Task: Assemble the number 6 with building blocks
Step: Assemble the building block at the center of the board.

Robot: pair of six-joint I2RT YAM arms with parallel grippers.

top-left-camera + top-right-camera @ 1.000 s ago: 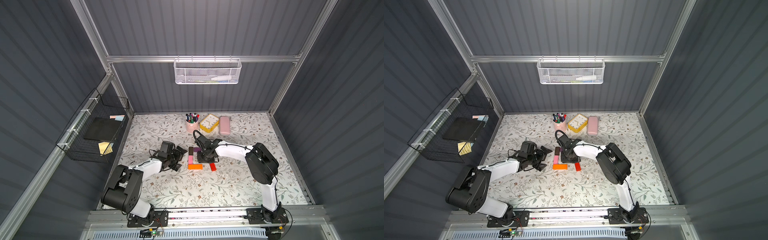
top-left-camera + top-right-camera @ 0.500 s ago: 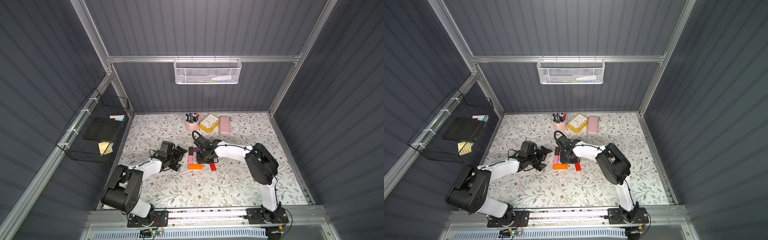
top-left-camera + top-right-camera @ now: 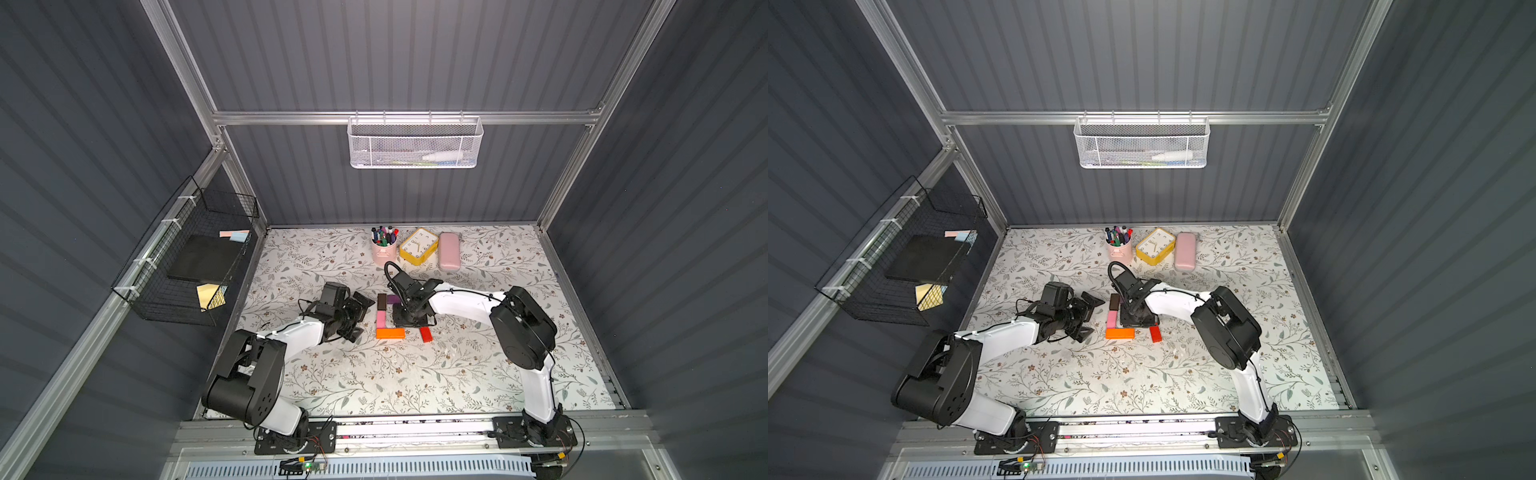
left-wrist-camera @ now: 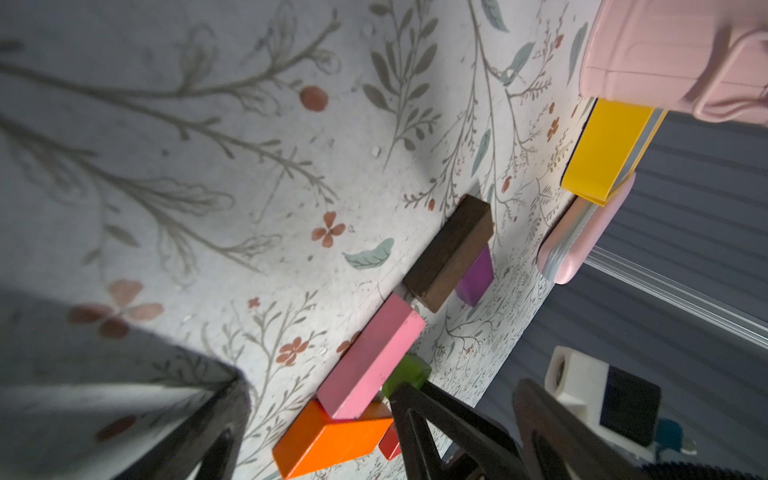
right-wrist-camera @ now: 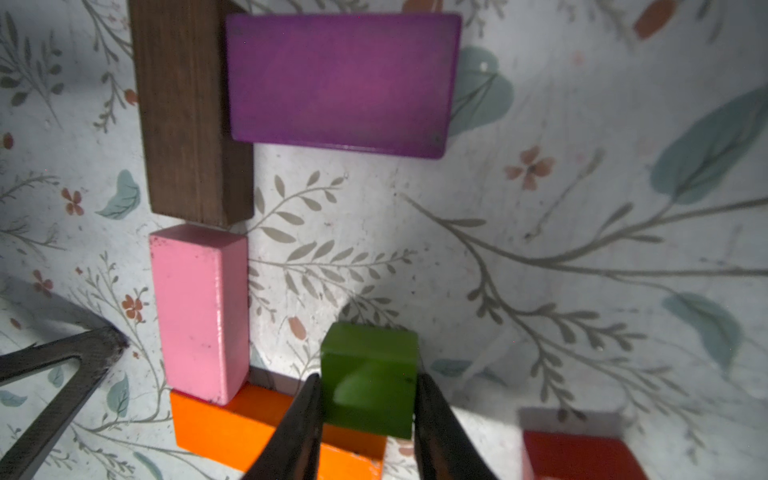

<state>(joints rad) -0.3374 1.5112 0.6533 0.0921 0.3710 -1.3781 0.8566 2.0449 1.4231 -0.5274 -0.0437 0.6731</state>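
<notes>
Grey ribbed walls (image 3: 374, 62) close the floral desk (image 3: 415, 374) in on the left, right and far sides. The blocks sit mid-desk. The whole near half lies open, and so does a broad stretch to the right.

Along the far edge stand a pen cup (image 3: 383, 253), a clock (image 3: 419, 246) and a pink case (image 3: 449, 251), well apart from the blocks.

The brown block (image 3: 382, 302) and pink block (image 3: 380, 320) lie end to end in a line running far to near. The purple block (image 3: 392, 299) has its left edge against the brown block's right side at the far end. The pink block's near end meets the left end of the orange bar (image 3: 390, 333), which runs left to right. The red block (image 3: 426, 334) lies right of the bar with a strip of bare desk between them.

The right claw (image 5: 367, 386) is clamped on the green cube (image 5: 370, 357), one finger on each side. The cube is just right of the pink block, at the bar's far edge. I cannot tell whether it rests on the desk. Bare desk shows between the cube and the purple block.

The left claw (image 3: 360, 316) is spread wide, left of the brown and pink blocks and clear of them, gripping nothing.
</notes>
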